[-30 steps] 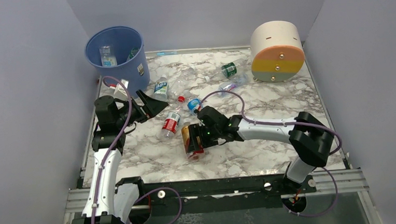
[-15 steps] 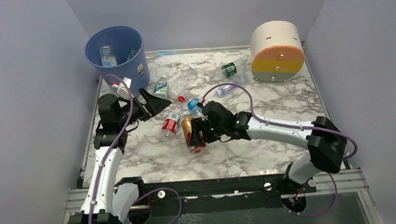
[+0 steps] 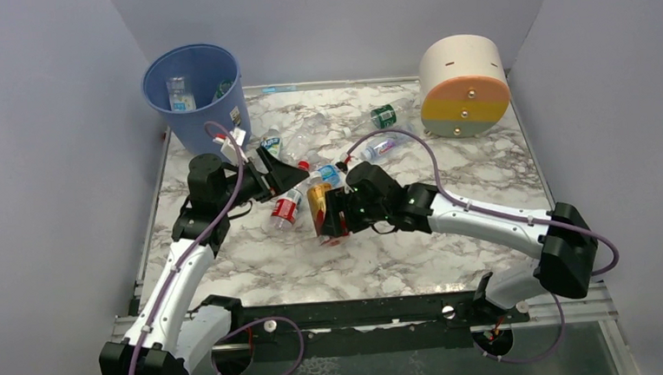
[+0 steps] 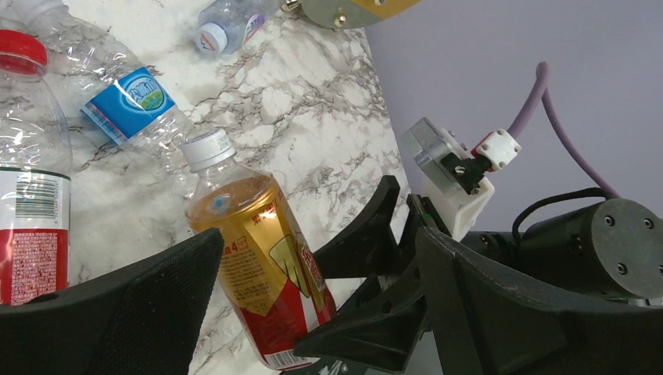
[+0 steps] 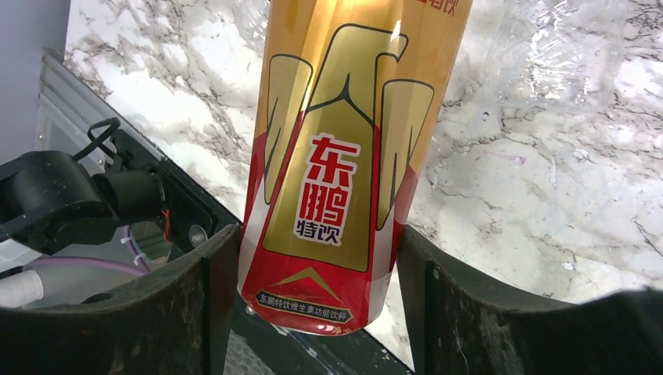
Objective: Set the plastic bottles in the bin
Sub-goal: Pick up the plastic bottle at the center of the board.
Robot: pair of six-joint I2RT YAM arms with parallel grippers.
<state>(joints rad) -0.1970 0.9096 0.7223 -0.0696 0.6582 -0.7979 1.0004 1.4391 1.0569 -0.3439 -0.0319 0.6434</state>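
The amber bottle (image 3: 322,212) with a red and gold label is held off the marble top, and my right gripper (image 3: 338,213) is shut on its lower body. In the right wrist view it (image 5: 336,156) sits between both fingers of that gripper (image 5: 313,305). My left gripper (image 3: 276,168) is open and empty, just left of it. The left wrist view shows the amber bottle (image 4: 258,273) in front of the open jaws of my left gripper (image 4: 313,312). The blue bin (image 3: 162,106) stands at the back left with bottles (image 3: 181,94) inside.
Loose bottles lie on the marble: a red-label one (image 3: 287,206), a blue-label one (image 3: 326,176), one beside the bin (image 3: 269,145), a green-label one (image 3: 384,116) and another (image 3: 379,148). A cream-orange-yellow drum (image 3: 464,86) stands at the back right.
My right gripper has carried the amber bottle up, tilting it more upright. My left arm has swung right, toward the bottle, with its jaws still open.
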